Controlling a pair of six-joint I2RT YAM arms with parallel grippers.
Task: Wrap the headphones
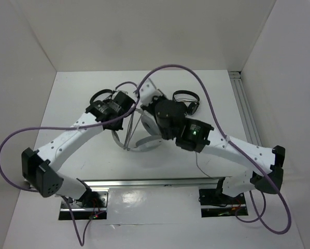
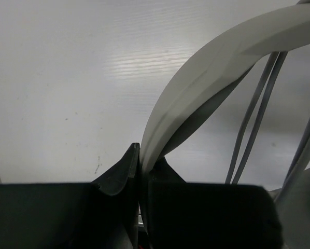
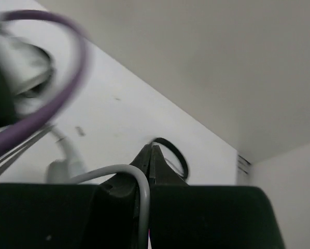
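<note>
the left pincer [image 2: 140, 155] is clamped tight on the wide white band of the headphones [image 2: 196, 78]. the band rises from between its fingers and arcs toward 2 o'clock in the left wrist view. two strands of the thin grey cable [image 2: 256, 119] hang just beside the band at 3 o'clock. the right pincer [image 3: 151, 155] is closed on that cable, which loops in from 9 o'clock and drops between its fingers. just past its tips, at 1 o'clock, a small black headset [image 3: 174, 155] lies on the table [image 3: 118, 104]. seen from above, the headphones sit at the table's centre under both wrists. the earcups show between the arms, and a curve of band shows at 6 o'clock. a purple arm cable [image 3: 67, 67] blurs across the right wrist view at 10 o'clock, and a white shape beneath it is too smeared to name.
</note>
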